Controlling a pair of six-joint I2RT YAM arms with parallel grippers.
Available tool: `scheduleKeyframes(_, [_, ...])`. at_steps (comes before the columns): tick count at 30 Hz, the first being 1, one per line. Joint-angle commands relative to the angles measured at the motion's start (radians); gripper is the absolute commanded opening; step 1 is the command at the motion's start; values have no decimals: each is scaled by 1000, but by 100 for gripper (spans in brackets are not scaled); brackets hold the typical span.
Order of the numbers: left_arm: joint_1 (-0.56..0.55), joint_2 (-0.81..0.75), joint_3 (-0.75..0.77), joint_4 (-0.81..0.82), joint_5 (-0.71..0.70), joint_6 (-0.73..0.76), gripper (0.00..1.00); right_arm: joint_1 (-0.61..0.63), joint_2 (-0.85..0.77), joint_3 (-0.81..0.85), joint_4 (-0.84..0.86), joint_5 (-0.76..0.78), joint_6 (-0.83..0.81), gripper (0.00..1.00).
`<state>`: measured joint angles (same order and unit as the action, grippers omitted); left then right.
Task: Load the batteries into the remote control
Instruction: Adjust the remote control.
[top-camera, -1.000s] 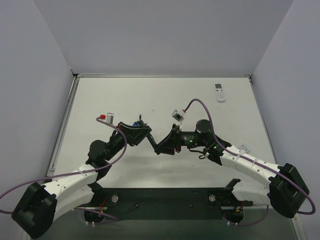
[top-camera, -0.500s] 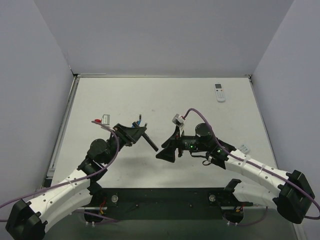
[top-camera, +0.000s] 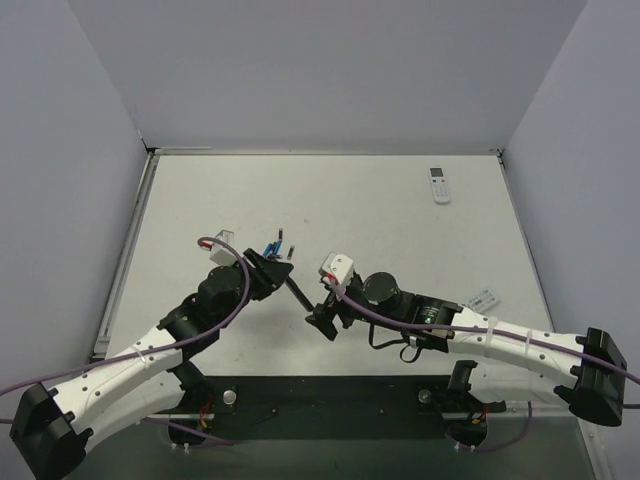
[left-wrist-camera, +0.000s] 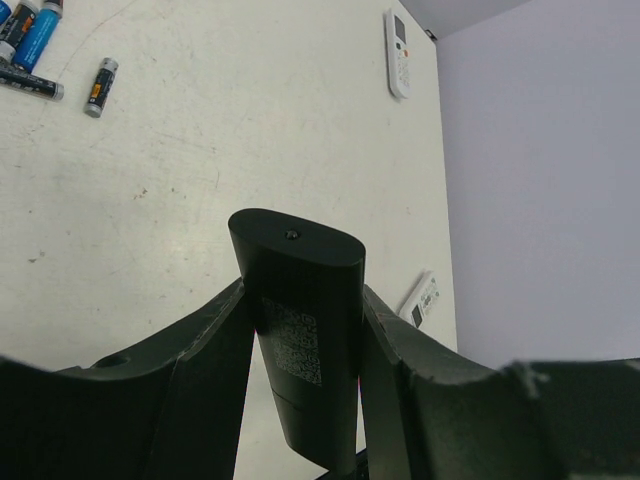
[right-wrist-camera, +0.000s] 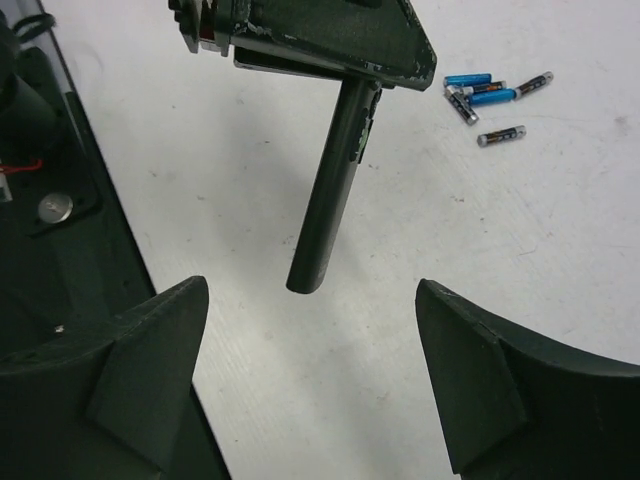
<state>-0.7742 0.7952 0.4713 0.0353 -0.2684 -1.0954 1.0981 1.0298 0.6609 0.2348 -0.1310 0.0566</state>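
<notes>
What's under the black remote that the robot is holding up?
Only bare white table shows below the free end of the black remote. The batteries lie off to the side, not under it. Its other end sticks out past the fingers of the left gripper.

Top view: the remote control (top-camera: 297, 292) is sitting clamped between the fingers of the left hand (top-camera: 274, 274), centre of frame, and is sticking out toward the lower right. Its free end is pointing at the gap between the spread fingers of the right hand (top-camera: 322, 319), near but not touching. The batteries (top-camera: 277, 245) are lying clustered on the counter (top-camera: 380, 215), just above the left hand. A second remote (top-camera: 438, 184) is lying in the upper right, near the far edge. A third remote (top-camera: 484, 298) is lying at right, just above the right forearm.
</notes>
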Motion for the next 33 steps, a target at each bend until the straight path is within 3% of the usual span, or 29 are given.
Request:
scheduleKeyframes(1, [-22, 6, 59, -14, -58, -12, 0, 65, 64, 63, 17, 209, -109, 78])
scheduleKeyframes(9, [-37, 9, 59, -2, -80, -17, 0, 89, 203, 94, 87, 238, -74, 70])
scheduleKeyframes(13, [-40, 6, 52, 9, -86, -18, 0, 89, 246, 100, 112, 267, -58, 60])
scheduleKeyframes(18, [-43, -1, 43, 21, -88, -18, 0, 89, 294, 117, 120, 257, -28, 41])
scheduleKeyframes(22, [-43, -14, 32, 29, -88, -14, 0, 89, 282, 115, 118, 243, -3, 14])
scheduleKeyframes(24, [-43, -34, 14, 54, -88, 6, 11, 89, 265, 115, 109, 245, 9, 6])
scheduleKeyframes(25, [-43, -42, 7, 67, -89, 14, 31, 88, 257, 115, 104, 246, 15, 0])
scheduleKeyframes(27, [-42, -71, -19, 101, -92, 35, 47, 79, 236, 114, 83, 252, 35, 0])
scheduleKeyframes(28, [-42, -80, -28, 112, -91, 48, 61, 75, 225, 111, 80, 245, 43, 0])
scheduleKeyframes(33, [-39, -157, -59, 182, -54, 166, 83, 20, 133, 82, 60, 159, 119, 0])
